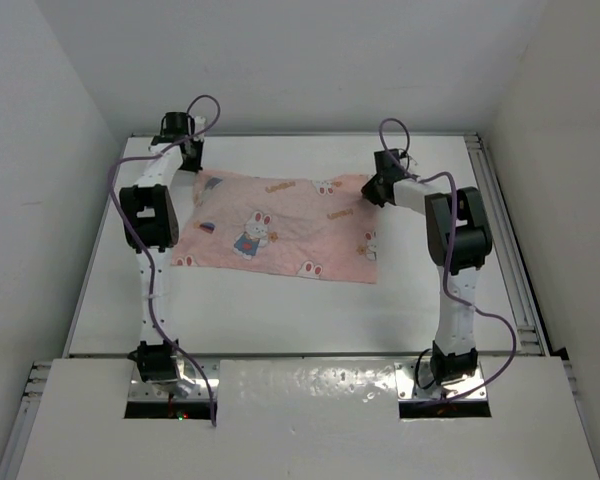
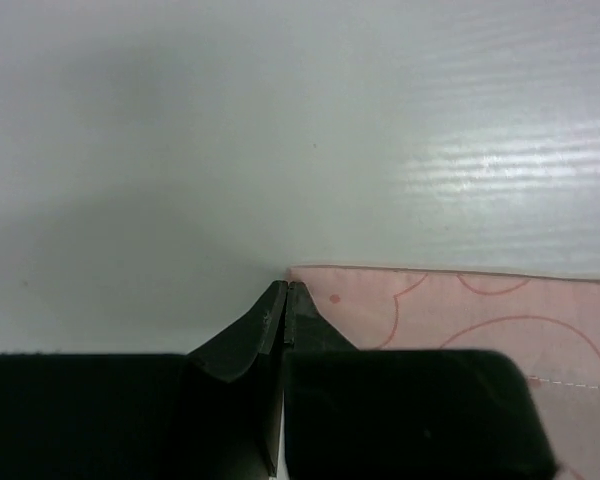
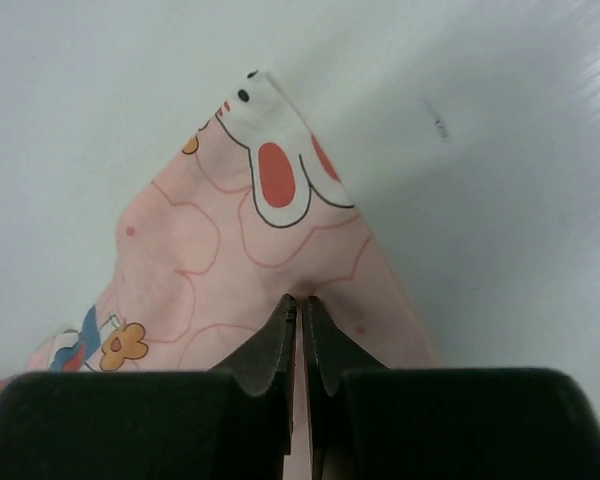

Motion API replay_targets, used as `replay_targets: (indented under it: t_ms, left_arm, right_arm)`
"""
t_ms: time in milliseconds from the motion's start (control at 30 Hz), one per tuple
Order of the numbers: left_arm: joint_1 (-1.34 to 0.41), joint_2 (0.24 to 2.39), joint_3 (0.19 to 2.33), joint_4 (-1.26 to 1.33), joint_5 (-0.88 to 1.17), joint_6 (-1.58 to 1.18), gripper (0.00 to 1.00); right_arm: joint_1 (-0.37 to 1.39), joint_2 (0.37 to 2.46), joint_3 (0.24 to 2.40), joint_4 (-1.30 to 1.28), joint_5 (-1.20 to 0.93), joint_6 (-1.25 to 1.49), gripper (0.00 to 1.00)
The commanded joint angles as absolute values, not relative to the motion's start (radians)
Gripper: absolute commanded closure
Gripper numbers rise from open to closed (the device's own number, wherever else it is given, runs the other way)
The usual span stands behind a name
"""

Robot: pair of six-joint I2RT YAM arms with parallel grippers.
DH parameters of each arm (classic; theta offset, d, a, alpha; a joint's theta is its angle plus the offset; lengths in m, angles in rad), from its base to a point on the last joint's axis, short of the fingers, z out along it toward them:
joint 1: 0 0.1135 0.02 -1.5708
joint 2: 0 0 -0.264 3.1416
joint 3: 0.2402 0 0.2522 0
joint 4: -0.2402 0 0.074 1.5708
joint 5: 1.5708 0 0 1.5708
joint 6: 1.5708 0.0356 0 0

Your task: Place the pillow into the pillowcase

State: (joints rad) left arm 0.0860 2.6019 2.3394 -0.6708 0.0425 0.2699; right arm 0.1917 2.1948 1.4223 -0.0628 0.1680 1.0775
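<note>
Seen from above, two black-and-white arms rise from the near edge of a white counter (image 1: 280, 310), each trailing a purple cable (image 1: 163, 300). The left arm (image 1: 148, 215) and the right arm (image 1: 458, 235) reach away over the counter and hide a little of the cloth's two ends.

Between them lies the pillowcase (image 1: 280, 225), pale pink with cartoon rabbits. It is spread flat mid-counter with its long axis running left to right. No part of the pillow can be made out, and whether it lies under the cloth cannot be told.

At the far left corner, the left tool (image 2: 285, 290) has its jaws pressed together, tips right at the cloth's corner. Its own black body hides whether any cloth is pinched.

At the far right corner, the right tool (image 3: 298, 300) is closed to a thin slit on the pillowcase, with pink cloth showing between the jaws. The corner, printed with a rabbit's face, points away beyond the tips.

Plain white walls (image 1: 280, 60) close the far side.
</note>
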Motion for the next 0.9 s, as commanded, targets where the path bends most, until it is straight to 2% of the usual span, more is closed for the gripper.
replay_targets:
  t_ms: [0, 67, 100, 167, 200, 267, 300, 333, 367, 400, 467, 533, 567, 667, 867]
  left_arm:
    - [0.092, 2.605, 2.307, -0.508, -0.025, 0.233, 1.00]
    - [0.092, 2.583, 2.301, -0.503, 0.020, 0.229, 0.97]
    - [0.094, 2.573, 2.295, -0.503, 0.032, 0.215, 0.84]
    - [0.092, 2.530, 2.263, -0.499, 0.055, 0.201, 0.72]
    - [0.091, 2.508, 2.249, -0.499, 0.057, 0.190, 0.62]
    - [0.095, 2.450, 2.223, -0.500, 0.054, 0.176, 0.52]
    - [0.098, 2.429, 2.218, -0.503, 0.054, 0.158, 0.42]
    - [0.109, 2.386, 2.215, -0.509, 0.054, 0.150, 0.39]
    - [0.115, 2.363, 2.214, -0.524, 0.057, 0.140, 0.37]
    - [0.123, 2.340, 2.214, -0.534, 0.061, 0.127, 0.33]
    - [0.147, 2.264, 2.204, -0.564, 0.066, 0.123, 0.31]
    - [0.176, 2.174, 2.184, -0.587, 0.077, 0.130, 0.27]
    - [0.187, 2.145, 2.148, -0.606, 0.075, 0.149, 0.25]
    - [0.212, 2.016, 2.073, -0.655, 0.061, 0.213, 0.18]
    - [0.221, 1.732, 1.653, -0.598, 0.028, 0.270, 0.14]
  right_arm:
    - [0.176, 2.221, 1.434, -0.133, 0.245, 1.042, 0.94]
    - [0.173, 2.206, 1.431, -0.118, 0.217, 0.993, 0.93]
    - [0.170, 2.200, 1.430, -0.109, 0.203, 0.968, 0.91]
    - [0.167, 2.175, 1.445, -0.104, 0.177, 0.889, 0.86]
    - [0.167, 2.162, 1.451, -0.107, 0.160, 0.864, 0.83]
    - [0.161, 2.111, 1.469, -0.132, 0.150, 0.772, 0.74]
    - [0.161, 2.086, 1.471, -0.143, 0.156, 0.741, 0.70]
    - [0.161, 2.032, 1.470, -0.162, 0.160, 0.683, 0.65]
    - [0.161, 2.002, 1.465, -0.172, 0.163, 0.652, 0.58]
    - [0.163, 1.971, 1.447, -0.182, 0.167, 0.626, 0.42]
    - [0.166, 1.871, 1.398, -0.221, 0.164, 0.557, 0.28]
    - [0.164, 1.809, 1.358, -0.265, 0.167, 0.514, 0.07]
    - [0.163, 1.748, 1.321, -0.319, 0.170, 0.502, 0.02]
    - [0.158, 1.643, 1.225, -0.417, 0.199, 0.462, 0.01]
    - [0.114, 1.379, 1.051, -0.546, 0.267, 0.457, 0.01]
